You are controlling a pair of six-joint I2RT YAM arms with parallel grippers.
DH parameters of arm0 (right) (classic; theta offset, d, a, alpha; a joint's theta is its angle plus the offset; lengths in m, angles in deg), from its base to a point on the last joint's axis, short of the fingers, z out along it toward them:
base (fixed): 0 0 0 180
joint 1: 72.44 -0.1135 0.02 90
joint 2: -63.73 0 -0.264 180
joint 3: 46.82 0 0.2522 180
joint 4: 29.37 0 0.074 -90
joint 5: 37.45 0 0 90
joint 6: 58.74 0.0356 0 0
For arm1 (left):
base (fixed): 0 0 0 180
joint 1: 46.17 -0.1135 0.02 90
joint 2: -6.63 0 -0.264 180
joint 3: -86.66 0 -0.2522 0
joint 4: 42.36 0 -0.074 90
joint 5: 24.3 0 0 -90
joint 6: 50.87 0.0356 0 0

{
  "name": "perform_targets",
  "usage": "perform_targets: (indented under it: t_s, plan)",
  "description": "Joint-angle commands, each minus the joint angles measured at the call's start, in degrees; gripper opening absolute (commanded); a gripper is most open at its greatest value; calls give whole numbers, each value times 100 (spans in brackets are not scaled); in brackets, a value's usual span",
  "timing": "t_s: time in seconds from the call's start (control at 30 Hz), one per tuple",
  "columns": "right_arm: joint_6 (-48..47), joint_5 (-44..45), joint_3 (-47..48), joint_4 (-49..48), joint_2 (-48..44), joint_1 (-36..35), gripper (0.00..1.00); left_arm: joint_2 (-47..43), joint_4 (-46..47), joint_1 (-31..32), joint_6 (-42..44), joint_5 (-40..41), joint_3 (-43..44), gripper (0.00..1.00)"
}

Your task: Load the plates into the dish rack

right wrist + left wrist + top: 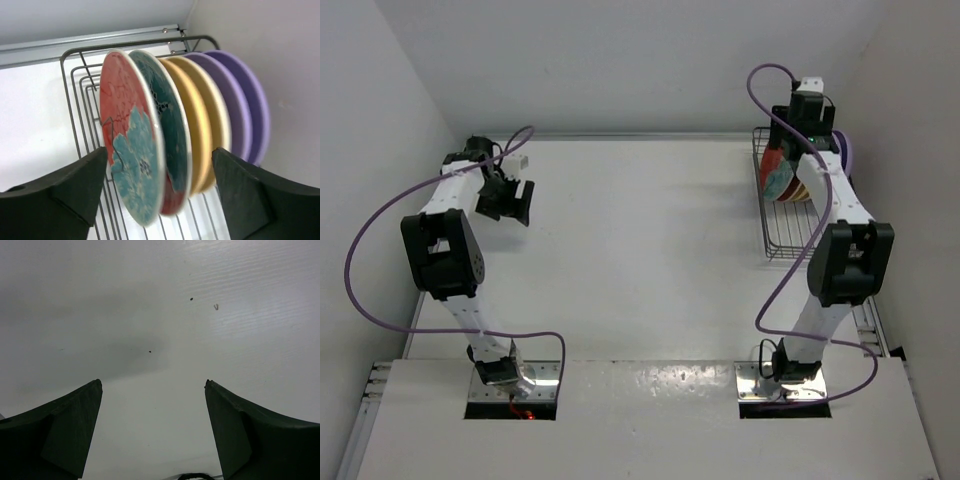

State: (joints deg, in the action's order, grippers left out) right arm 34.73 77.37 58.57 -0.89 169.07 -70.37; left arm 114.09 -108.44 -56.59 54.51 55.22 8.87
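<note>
I count six round coloured plates (132, 150) standing in the dark wire dish rack (782, 240), at the far right corner of the white worktop (640, 250). Loading looks done. My left gripper (152, 385) and right gripper (159, 150) both gape wide, empty.

The dark wire dish rack (780, 240) is set on the white table (640, 250) at its far right corner, and a few tiny specks (191, 299) are seen on the surface.

One dish rack (785, 240) holds six plates (132, 150): two red, two lilac, one orange-yellow, one cream.
</note>
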Motion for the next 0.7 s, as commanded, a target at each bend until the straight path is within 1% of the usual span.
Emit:
perform_targets:
  t_s: [0.0,0.03,0.1,0.13,0.2,0.23,0.3,0.33,0.37,0.4,0.43,0.47,0.5,0.53,0.57,0.6,0.63,0.67]
  plan:
    - [-91,-161,398,338,-732,83,86,-182,-112,162,53,-59,348,88]
    - [-109,-396,451,408,-926,75,89,-242,-112,163,53,-59,349,88]
    - [-31,-600,495,812,-1295,75,95,-295,-165,215,53,2,410,88]
    - [-30,-801,504,1196,-1566,66,99,-296,-165,215,53,2,410,88]
    - [223,-1153,391,1523,-2199,110,99,-401,-165,268,53,64,410,88]
    - [286,-1581,312,1951,-2550,127,99,-401,-165,268,53,116,410,88]
    - [592,-2417,-258,2209,-2912,189,99,-472,-165,268,53,116,341,88]
    - [707,-2455,-452,2376,-3488,180,99,-550,-165,329,1,177,340,88]
    - [987,-2743,-1289,2412,-3720,189,99,-638,-165,330,0,239,262,88]
    - [1164,-2745,-1610,2395,-3914,180,99,-639,-165,399,0,239,261,88]
    - [1766,-2737,-2266,2326,-4394,180,99,-708,-165,400,0,326,174,88]
    - [1963,-2702,-2595,2299,-4869,198,99,-709,-165,452,0,327,95,88]
    - [2165,-2588,-3538,2264,-5344,215,99,-778,-165,514,0,397,94,88]
    - [2785,-2535,-3852,2115,-5792,215,99,-849,-165,514,0,398,33,88]
    - [2939,-2491,-4168,2088,-6188,207,99,-849,-165,584,0,398,-28,88]
    - [3071,-2491,-4911,2070,-6392,207,99,-910,-165,584,-52,450,-29,88]
    - [3464,-2491,-5092,2192,-6551,207,99,-972,-165,645,-52,450,-81,88]
    - [3581,-2491,-5251,2297,-6953,207,99,-973,-165,646,-52,450,-169,88]
